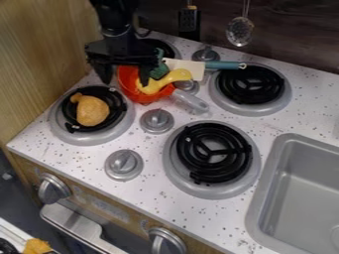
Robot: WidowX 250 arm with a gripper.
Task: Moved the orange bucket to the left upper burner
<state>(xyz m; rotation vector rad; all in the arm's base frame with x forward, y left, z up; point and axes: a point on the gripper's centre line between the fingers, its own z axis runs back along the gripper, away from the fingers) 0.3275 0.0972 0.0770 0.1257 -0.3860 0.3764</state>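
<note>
Fingers apart, the tool (125, 82) hung at the orange bucket (130, 90), one finger over its opening, one outside; the bucket sat between the upper left burner (165, 48) and lower left burner (99, 138).

Four burners (214, 153), one bucket (128, 83)

Black arm (114, 11); rounded wrist (116, 29); wide, angular black gripper (125, 81).

The bucket (127, 81) is behind the drumstick (92, 111), left of the sink (298, 198).
</note>
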